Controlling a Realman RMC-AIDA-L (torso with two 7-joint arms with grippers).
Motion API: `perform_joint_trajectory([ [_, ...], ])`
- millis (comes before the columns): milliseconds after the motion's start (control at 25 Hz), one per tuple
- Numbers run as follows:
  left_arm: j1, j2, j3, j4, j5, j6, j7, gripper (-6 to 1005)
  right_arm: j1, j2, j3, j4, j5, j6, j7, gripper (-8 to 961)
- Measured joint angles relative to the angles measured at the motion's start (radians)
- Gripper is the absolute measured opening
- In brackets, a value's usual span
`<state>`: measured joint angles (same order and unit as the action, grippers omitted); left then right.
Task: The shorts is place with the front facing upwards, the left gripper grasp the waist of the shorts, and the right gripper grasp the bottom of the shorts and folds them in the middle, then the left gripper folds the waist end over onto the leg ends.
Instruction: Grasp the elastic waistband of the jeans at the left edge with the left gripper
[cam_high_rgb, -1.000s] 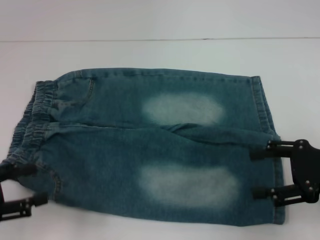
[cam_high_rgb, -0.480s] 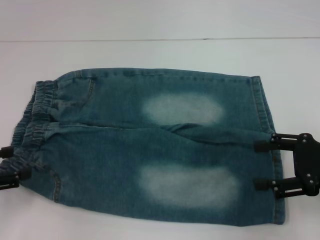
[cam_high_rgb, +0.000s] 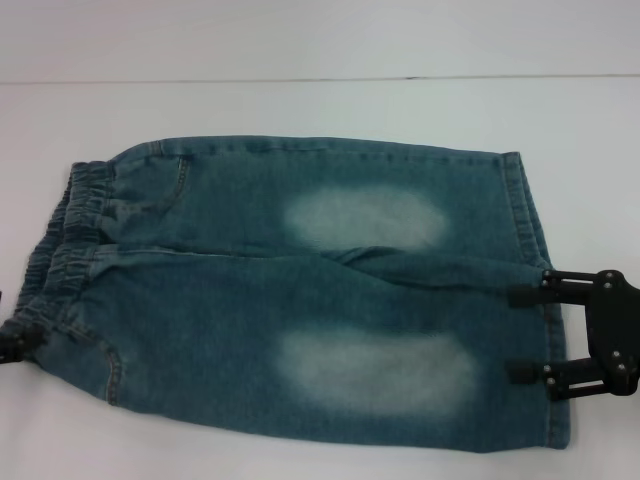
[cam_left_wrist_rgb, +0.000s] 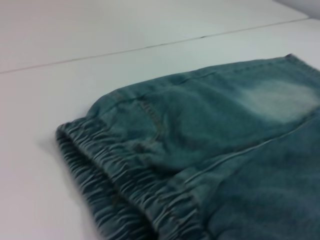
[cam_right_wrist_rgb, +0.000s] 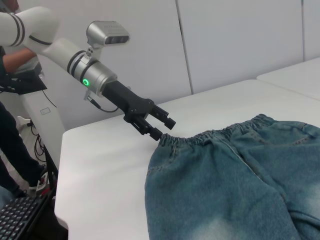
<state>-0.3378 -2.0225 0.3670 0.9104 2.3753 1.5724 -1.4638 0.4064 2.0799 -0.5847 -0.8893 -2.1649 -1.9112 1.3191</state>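
Note:
Blue denim shorts lie flat, front up, on the white table. The elastic waist is at the left and the leg hems at the right. My right gripper is open, its two black fingers reaching over the hem of the near leg. Only a dark tip of my left gripper shows at the head view's left edge. In the right wrist view the left gripper is open just beside the waist's near corner. The left wrist view shows the waistband close up.
The table's edge drops off just beyond the waist end. Past it are a person and a keyboard. White panels stand behind the table, and a seam runs across its far side.
My left gripper has drawn back to the left, from over the waist's near corner to the head view's edge. The right gripper shifted slightly right, then held still.

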Motion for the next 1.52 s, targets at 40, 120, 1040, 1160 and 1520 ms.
perform_joint_trajectory([
  [40,-0.002,0.0,0.0,0.001,0.014,-0.008,-0.004,848,0.0,0.0,0.0,0.0,0.0,0.0,0.0,897],
  [120,-0.009,0.0,0.001,0.0,0.05,-0.022,-0.013,846,-0.002,0.0,0.0,0.0,-0.001,0.0,0.0,897],
  [1040,-0.02,-0.018,0.023,0.016,0.09,-0.014,0.02,631,-0.021,0.005,0.021,0.004,0.005,0.005,-0.011,897],
  [1160,-0.024,-0.019,0.025,0.018,0.09,-0.016,0.027,529,-0.029,0.005,0.038,0.003,0.005,0.004,-0.012,896],
  [1520,-0.044,-0.027,0.028,0.023,0.094,-0.016,0.022,171,-0.059,0.001,0.077,-0.066,-0.012,0.005,0.096,896],
])
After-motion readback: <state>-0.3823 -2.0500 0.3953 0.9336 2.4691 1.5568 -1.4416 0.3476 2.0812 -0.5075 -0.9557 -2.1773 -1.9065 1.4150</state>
